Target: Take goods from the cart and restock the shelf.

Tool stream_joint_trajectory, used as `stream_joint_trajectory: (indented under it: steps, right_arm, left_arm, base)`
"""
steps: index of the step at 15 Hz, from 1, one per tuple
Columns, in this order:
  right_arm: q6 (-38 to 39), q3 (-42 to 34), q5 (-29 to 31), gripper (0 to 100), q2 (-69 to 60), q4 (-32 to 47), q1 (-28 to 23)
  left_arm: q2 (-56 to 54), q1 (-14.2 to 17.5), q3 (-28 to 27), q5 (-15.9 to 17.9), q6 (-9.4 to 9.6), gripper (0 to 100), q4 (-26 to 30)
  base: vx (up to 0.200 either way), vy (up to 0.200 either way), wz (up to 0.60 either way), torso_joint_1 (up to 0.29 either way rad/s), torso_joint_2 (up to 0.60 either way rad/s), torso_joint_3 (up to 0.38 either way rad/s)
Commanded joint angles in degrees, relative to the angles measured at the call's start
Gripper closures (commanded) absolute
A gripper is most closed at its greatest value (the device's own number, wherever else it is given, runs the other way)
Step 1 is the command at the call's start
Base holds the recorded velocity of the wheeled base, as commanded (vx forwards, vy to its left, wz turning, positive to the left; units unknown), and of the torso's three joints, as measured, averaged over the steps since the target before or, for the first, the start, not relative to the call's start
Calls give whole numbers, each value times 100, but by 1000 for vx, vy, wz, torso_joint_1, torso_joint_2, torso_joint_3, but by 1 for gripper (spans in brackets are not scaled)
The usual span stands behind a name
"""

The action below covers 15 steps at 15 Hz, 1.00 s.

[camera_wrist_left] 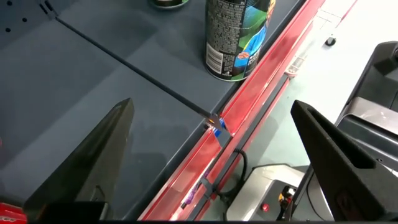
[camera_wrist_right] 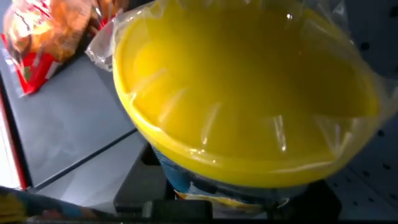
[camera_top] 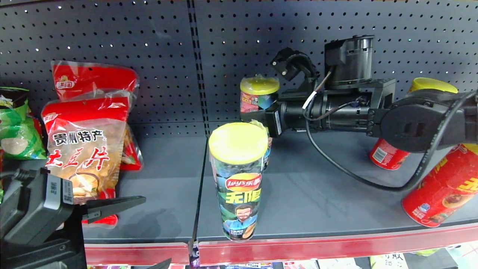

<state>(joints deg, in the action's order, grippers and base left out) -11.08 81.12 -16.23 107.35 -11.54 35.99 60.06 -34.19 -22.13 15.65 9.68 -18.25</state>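
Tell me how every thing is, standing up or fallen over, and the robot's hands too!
front can: upright, lid on.
back can: upright, lid on, gripped.
right gripper: shut on back can.
left gripper: open, empty.
near red can: upright.
far red can: upright.
red snack bags: standing.

Light falls from above and in front, even and fairly bright, on the dark grey metal shelf (camera_top: 317,194), where the shadows are faint and soft-edged. Tiny bright specks glint in the holes of the dark perforated back panel (camera_top: 112,37). The crinkled red plastic snack bag (camera_top: 87,138) throws white glare. The glossy red front strip (camera_top: 336,244) bows upward toward the head view's right edge. In the left wrist view the strip (camera_wrist_left: 261,81) carries a pale reflected streak. White highlights cross the film-wrapped yellow plastic lid (camera_wrist_right: 249,93).
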Motion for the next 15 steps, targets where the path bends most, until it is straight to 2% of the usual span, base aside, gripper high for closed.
stream_joint_trajectory:
  steps: [1,10,11,15]
  right_arm:
    - [1,89,-3,100,84,-6,-4]
    - [-8,212,5,100,199,-6,5]
    - [1,176,5,0,199,-6,31]
    - [18,97,23,0,146,3,75]
  left_arm:
    - [32,1,-2,-1,-1,0,-3]
    - [49,1,-64,-1,8,0,6]
    - [49,1,-64,-1,8,0,6]
    - [49,1,-64,-1,-1,0,6]
  base:
    - [0,0,0,0,0,0]
    - [0,0,0,0,0,0]
    - [0,0,0,0,0,0]
    - [0,0,0,0,0,0]
